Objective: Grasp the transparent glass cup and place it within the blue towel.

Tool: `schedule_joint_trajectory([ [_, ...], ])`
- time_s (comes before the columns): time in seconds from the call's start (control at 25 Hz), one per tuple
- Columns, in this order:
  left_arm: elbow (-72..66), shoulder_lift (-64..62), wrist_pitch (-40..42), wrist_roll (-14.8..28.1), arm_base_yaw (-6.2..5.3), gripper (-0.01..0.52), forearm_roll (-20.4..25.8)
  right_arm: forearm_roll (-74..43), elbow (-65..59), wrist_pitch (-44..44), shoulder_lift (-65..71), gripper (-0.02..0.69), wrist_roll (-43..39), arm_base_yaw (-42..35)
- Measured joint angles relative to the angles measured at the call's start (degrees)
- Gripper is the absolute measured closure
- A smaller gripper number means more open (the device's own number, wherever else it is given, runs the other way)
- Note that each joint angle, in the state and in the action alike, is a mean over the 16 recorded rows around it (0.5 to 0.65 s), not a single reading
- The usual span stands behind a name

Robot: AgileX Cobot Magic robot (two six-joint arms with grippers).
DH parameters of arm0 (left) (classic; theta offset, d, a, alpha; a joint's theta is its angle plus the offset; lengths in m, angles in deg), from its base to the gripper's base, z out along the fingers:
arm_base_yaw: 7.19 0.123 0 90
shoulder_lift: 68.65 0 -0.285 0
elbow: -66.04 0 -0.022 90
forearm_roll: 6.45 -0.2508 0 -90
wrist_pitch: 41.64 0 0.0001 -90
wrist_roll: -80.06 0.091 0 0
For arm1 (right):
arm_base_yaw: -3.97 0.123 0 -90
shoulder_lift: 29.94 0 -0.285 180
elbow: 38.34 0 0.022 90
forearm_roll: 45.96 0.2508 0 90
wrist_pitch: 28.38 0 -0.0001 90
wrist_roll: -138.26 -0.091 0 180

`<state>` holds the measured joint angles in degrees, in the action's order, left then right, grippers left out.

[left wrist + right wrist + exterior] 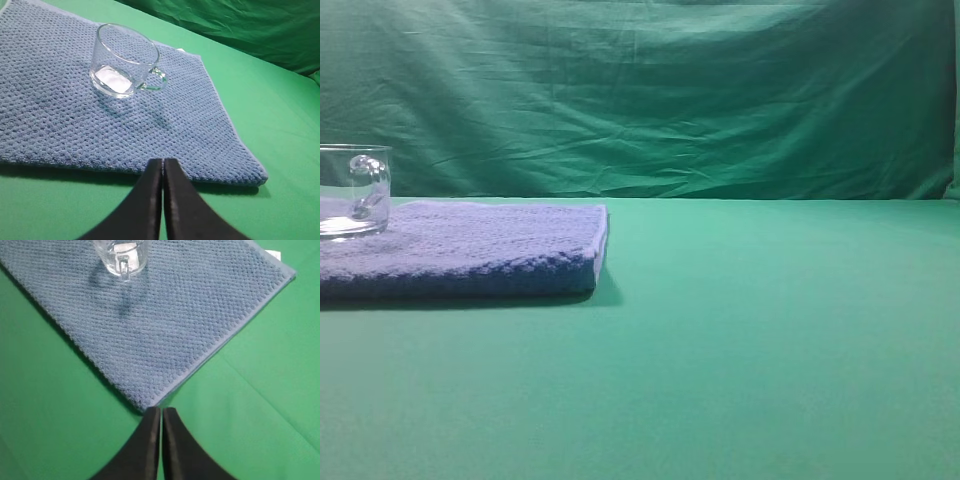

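2 black grippers, the left gripper (162, 167) and the right gripper (161, 415), each have their tapered fingers pressed together on nothing. 1 transparent glass cup (125, 62), short and wide with a thick clear base and a small looped handle, stands upright on the blue towel (60, 115), apart from both grippers. That towel is a flat, thick rectangle of nubbly terry lying on the smooth green tabletop (770, 340), before a creased green cloth backdrop (670, 90).
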<state>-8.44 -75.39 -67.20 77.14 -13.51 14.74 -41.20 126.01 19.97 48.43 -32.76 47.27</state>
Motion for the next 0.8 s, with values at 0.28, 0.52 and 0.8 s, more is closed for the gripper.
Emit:
schedule_joint_trajectory([
  [0.28,0.0,0.0,0.0,0.0,0.0,0.514,0.0,-3.32,-3.84,2.69,-4.3,0.665,-4.4,0.0],
  [0.52,0.0,0.0,0.0,0.0,0.0,0.514,0.0,-8.74,-4.46,3.17,-7.95,0.665,-11.06,-0.01],
  [0.8,0.0,0.0,0.0,0.0,0.0,0.514,0.0,-14.66,-7.62,-2.27,-17.61,0.665,-16.81,-1.96],
])
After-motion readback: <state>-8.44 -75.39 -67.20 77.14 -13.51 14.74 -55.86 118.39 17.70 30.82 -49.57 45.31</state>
